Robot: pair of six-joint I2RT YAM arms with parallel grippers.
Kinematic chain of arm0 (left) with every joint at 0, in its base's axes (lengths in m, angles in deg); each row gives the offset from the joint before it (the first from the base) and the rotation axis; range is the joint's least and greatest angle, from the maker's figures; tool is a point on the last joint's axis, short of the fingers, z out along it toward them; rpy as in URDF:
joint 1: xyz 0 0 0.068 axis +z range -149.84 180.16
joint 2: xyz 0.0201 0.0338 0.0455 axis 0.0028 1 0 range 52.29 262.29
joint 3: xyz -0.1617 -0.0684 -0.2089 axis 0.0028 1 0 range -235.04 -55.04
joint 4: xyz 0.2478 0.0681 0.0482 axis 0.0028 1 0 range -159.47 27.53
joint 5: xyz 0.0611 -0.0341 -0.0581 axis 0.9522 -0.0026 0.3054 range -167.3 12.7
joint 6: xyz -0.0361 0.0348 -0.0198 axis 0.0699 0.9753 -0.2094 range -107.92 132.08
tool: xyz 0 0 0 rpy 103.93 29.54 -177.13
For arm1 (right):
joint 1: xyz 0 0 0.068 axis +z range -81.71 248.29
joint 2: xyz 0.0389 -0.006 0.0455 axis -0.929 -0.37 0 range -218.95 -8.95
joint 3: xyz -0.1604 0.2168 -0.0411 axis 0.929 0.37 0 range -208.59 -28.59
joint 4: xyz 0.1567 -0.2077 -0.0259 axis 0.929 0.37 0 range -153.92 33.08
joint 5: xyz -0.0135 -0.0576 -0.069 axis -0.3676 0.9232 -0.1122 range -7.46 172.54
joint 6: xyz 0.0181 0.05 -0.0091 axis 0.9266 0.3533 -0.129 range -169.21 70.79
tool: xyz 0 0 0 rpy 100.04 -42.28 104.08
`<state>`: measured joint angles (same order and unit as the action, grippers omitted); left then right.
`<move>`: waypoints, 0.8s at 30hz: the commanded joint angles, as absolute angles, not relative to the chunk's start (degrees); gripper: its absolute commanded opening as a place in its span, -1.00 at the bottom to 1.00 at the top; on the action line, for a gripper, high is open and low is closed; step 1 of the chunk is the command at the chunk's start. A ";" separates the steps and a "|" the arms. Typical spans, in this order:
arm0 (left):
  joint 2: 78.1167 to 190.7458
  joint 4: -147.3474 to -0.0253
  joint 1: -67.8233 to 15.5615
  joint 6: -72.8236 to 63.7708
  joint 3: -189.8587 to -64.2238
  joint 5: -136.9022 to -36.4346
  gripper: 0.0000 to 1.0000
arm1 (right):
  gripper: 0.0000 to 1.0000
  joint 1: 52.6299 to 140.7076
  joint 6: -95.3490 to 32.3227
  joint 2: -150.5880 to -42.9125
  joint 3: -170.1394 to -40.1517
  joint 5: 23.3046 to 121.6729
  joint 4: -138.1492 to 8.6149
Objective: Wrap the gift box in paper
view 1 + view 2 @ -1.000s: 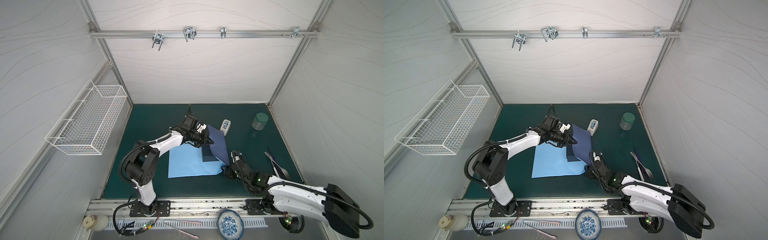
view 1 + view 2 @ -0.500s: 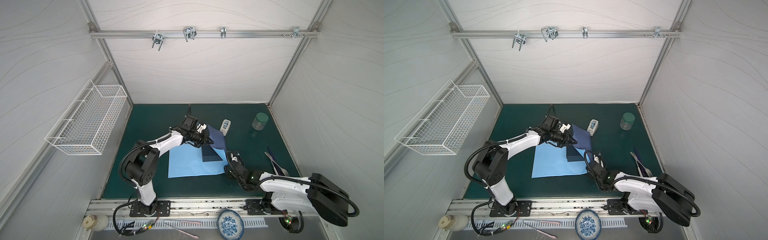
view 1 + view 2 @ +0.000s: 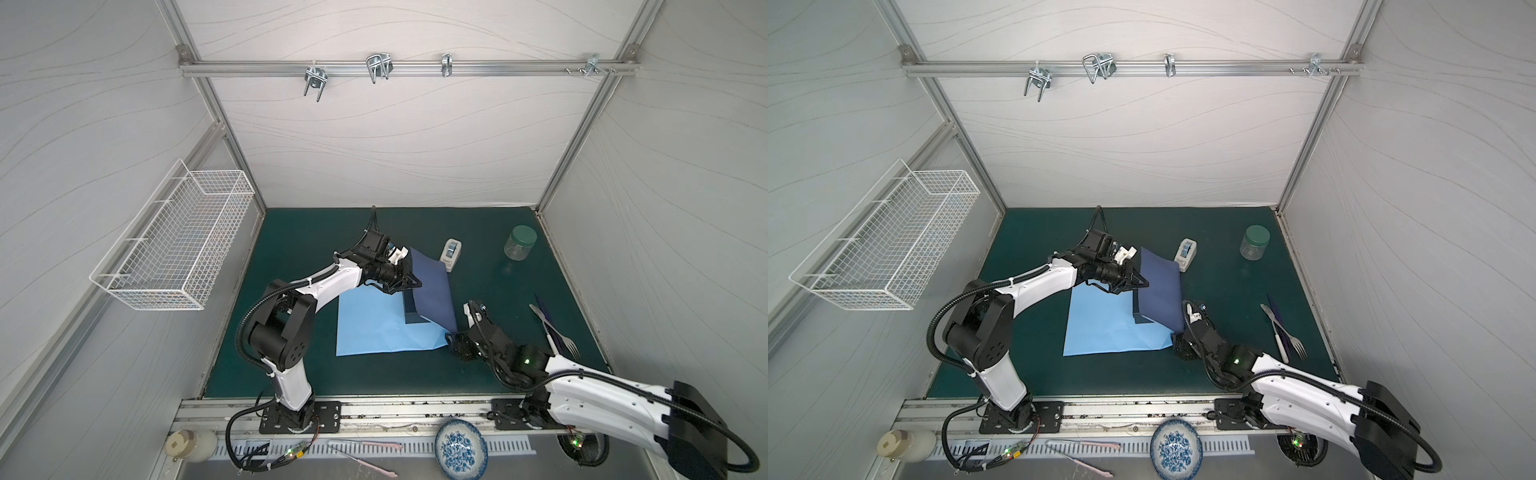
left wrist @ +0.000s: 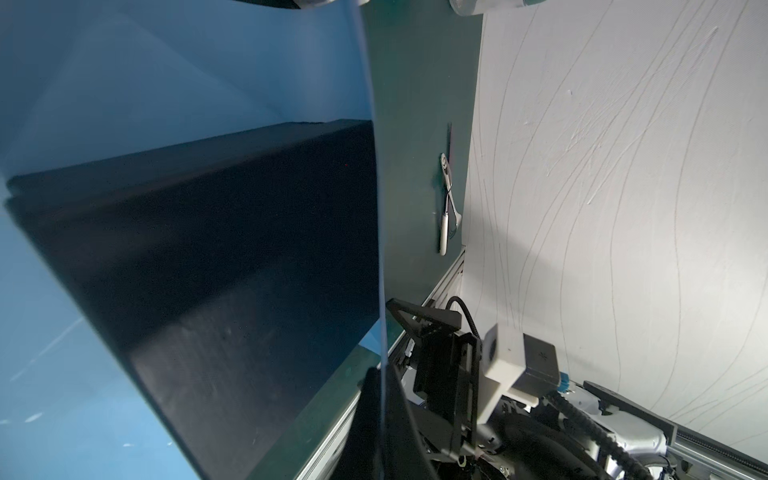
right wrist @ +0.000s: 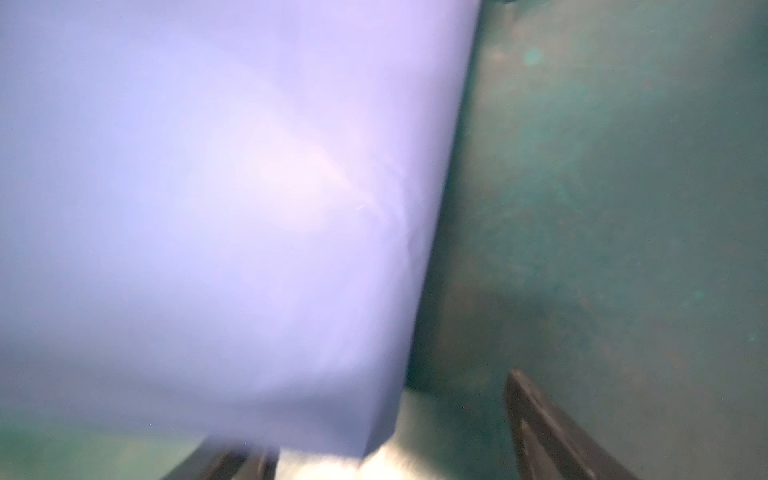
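Paper look: the paper [image 3: 374, 332] is a big thin sheet, sky-blue face up and lightly creased where it lies flat on the green surface [image 3: 299, 249]. Its right part is up as a flap [image 3: 432, 291], showing the duller indigo face in both top views.
Box look: the gift box [image 3: 409, 311] is dark navy, matte and sharp-edged. It sits on the sheet's right half under that flap, so only its left strip and near-left corner show from above. The left wrist view shows its broad dark face [image 4: 228, 270] with sky-blue paper around it.
Left jaws: clenched. The left gripper [image 3: 411, 282] pinches the flap's free left edge over the far-left part of the box. In the left wrist view the sheet runs edge-on right into the fingertips [image 4: 365, 424].
Right jaws: spread wide, grasping nothing. The right gripper [image 3: 455, 341] sits low at the flap's near-right corner. In the blurred right wrist view that corner hangs between the two fingers [image 5: 548, 432]; I cannot tell whether either one touches it.
Flap heading: its long axis runs far to near, from just beside the tape dispenser [image 3: 451, 254] down to the right gripper, drifting rightward. It is tilted, indigo face up.
Box heading: the visible left edge runs far to near, roughly in line with the flap.
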<state>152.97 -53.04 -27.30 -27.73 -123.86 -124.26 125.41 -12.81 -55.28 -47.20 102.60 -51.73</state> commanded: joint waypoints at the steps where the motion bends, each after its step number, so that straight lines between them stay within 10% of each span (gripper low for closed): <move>1: 152.60 -50.43 -26.76 -23.16 -126.82 -123.43 -1.00 | 0.70 124.58 -16.14 -50.62 -50.52 96.98 -43.00; 8: 150.64 -50.18 -26.43 -21.27 -124.41 -121.78 -1.00 | 0.75 114.68 -20.27 -48.78 -57.29 83.55 -39.72; 24: 148.88 -54.46 -25.50 -23.01 -116.82 -120.10 -1.00 | 0.87 91.93 -23.51 -87.63 -77.31 57.75 -47.24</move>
